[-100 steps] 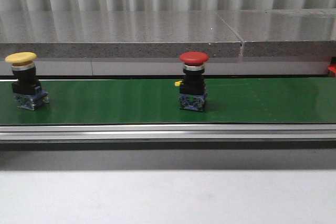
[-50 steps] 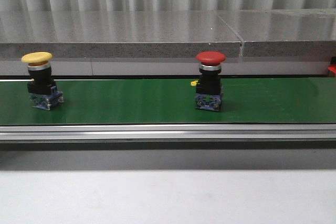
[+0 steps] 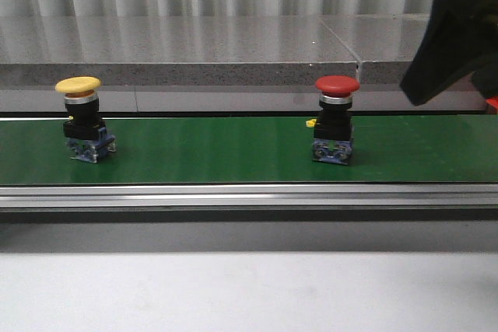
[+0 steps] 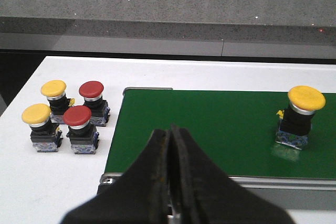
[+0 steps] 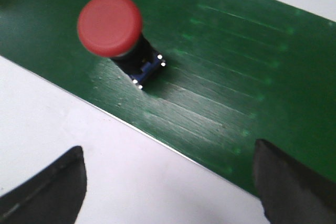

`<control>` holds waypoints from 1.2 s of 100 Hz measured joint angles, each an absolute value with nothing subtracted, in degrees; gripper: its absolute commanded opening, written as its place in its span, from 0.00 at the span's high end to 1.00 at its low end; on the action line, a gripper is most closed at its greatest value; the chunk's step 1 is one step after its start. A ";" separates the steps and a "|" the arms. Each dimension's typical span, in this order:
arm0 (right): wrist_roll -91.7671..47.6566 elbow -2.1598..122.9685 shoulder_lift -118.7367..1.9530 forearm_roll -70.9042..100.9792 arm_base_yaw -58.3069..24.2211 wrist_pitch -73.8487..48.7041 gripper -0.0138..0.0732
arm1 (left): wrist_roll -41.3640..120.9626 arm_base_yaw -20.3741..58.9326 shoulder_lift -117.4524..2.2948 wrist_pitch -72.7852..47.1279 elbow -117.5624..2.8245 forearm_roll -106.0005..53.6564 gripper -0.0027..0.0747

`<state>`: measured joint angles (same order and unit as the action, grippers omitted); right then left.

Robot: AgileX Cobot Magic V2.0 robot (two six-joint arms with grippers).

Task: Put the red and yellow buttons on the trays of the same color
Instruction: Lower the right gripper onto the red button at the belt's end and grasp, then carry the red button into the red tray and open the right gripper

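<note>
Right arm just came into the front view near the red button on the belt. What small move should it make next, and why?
Probably bring the right gripper down over the red button: its fingers are spread wide and empty, the button stands upright and untouched on the green belt, and the left gripper is shut, back near the belt's end.

The green belt point(image 3: 210, 153) looks like matt rubbery sheet, faintly scuffed with pale streaks, and along its front edge runs a brushed metal rail point(image 3: 249, 196) with a dull sheen. The red button point(image 3: 337, 84) and yellow button point(image 3: 78, 84) have smooth plastic caps over shiny metal collars, black plastic bodies and translucent bluish bases. Behind the belt, the speckled stone-like ledge point(image 3: 179, 40) is polished and reflective.
</note>
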<state>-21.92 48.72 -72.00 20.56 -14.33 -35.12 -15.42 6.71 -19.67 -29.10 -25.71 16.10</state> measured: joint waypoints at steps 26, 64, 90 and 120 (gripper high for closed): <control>-21.94 53.10 -80.01 20.70 -16.93 -32.47 0.11 | -15.42 6.71 -19.67 -29.10 -25.71 16.10 0.99; -22.04 57.83 -87.83 20.83 -17.31 -30.50 0.11 | -15.42 6.71 -19.67 -29.10 -25.71 16.10 0.99; -22.04 57.86 -89.21 20.83 -17.31 -29.01 0.55 | -15.42 6.71 -19.67 -29.10 -25.71 16.10 0.99; -22.04 62.15 -89.21 19.86 -16.37 -35.96 0.65 | -15.42 6.71 -19.67 -29.10 -25.71 16.10 0.99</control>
